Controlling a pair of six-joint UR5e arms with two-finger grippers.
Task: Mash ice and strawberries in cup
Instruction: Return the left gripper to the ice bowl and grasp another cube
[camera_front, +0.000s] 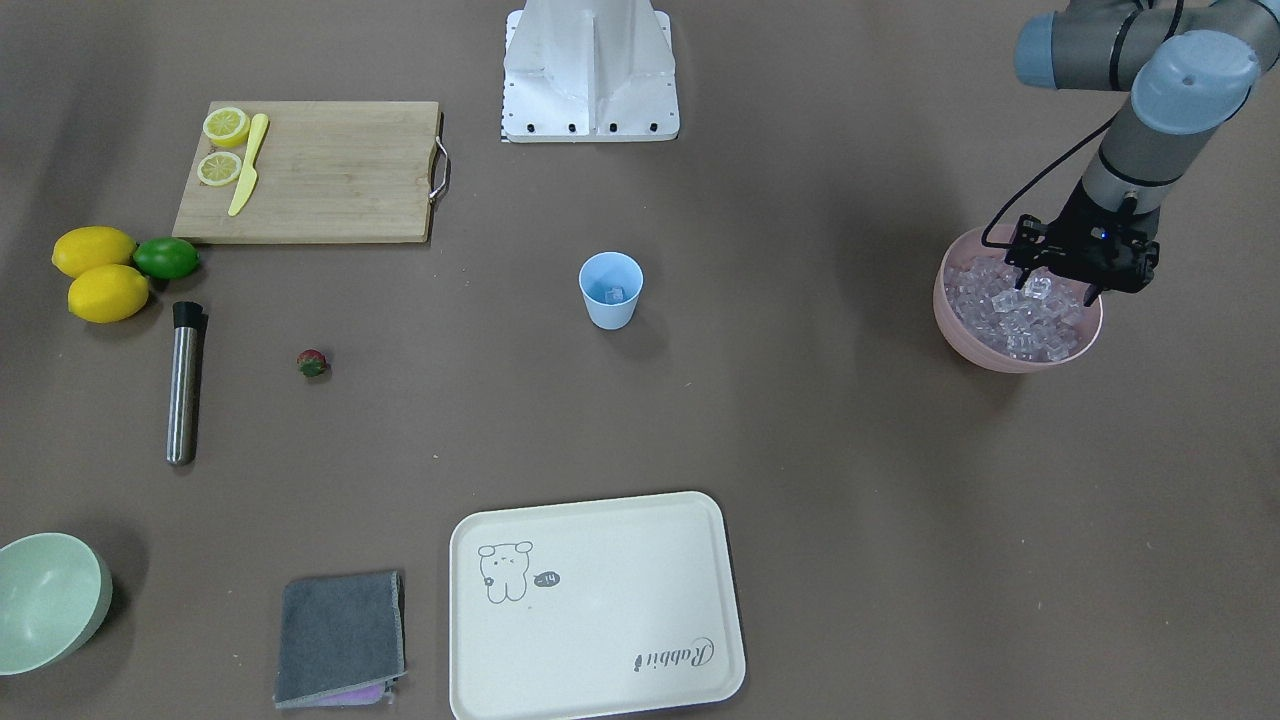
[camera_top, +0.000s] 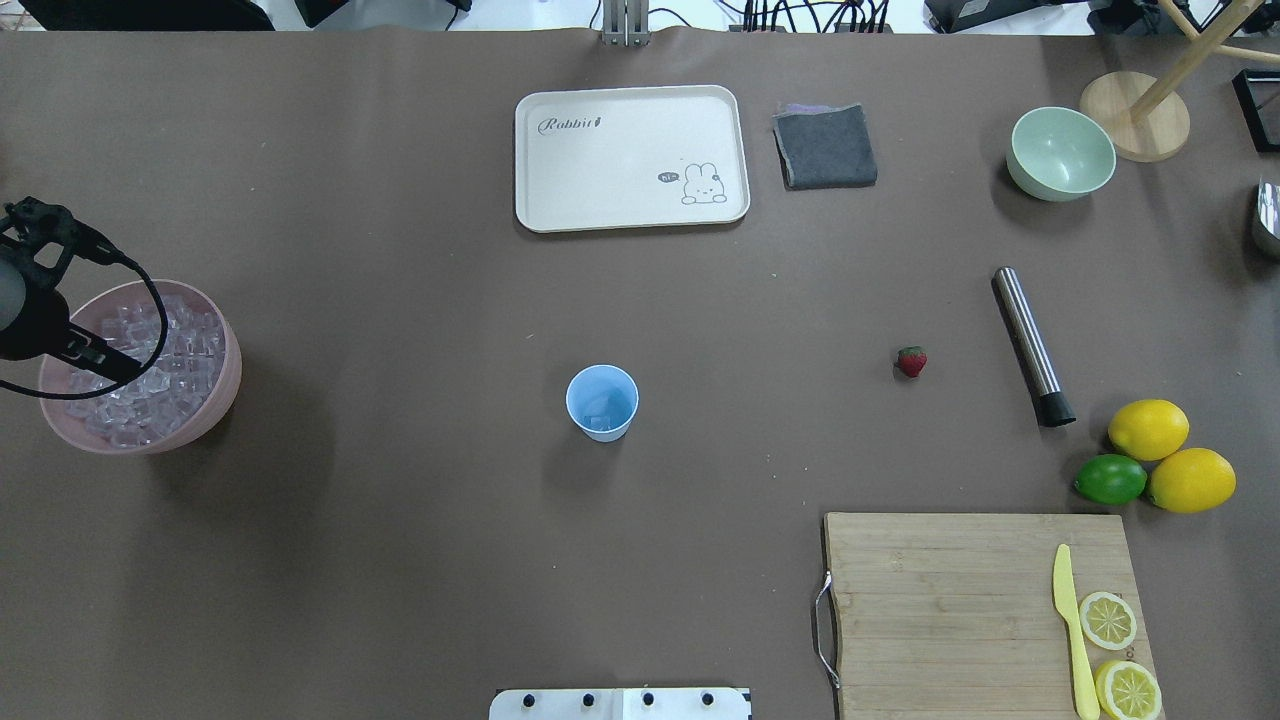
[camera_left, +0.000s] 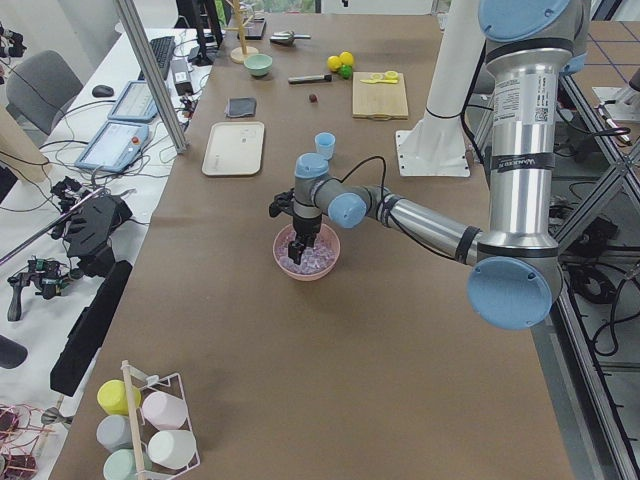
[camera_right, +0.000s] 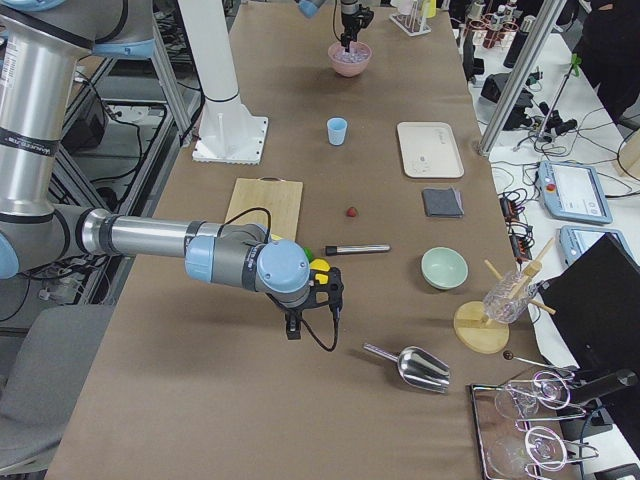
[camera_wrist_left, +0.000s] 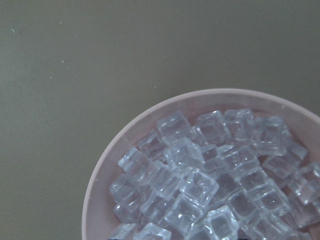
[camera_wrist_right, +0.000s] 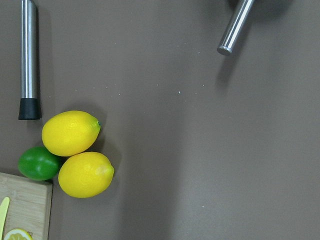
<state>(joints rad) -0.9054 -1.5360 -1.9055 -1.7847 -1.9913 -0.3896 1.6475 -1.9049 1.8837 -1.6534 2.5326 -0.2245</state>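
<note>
By my reading, the task is at an early stage. The cup (camera_front: 610, 290) stands mid-worktop with only a cube or two at its bottom. Most of the ice (camera_front: 1015, 325) sits heaped in a pink bowl (camera_front: 985, 358) at the robot's left end. The left pincer (camera_front: 1056, 286) hangs over that heap with its fingers apart, and nothing looks clamped between them. The strawberry (camera_front: 312, 363) lies on the bare worktop (camera_front: 800, 450), well apart from the cup. The steel muddler (camera_front: 183, 385) lies flat near it (so no mashing yet, I judge). What is left: more ice, the berry, then the crushing. The right pincer (camera_right: 295, 325) hovers near the lemons (camera_front: 93, 250); I cannot tell whether it is apart or together. The worktop wears a matte brown cover, and side desks along it carry screens, cables and spare tools.
</note>
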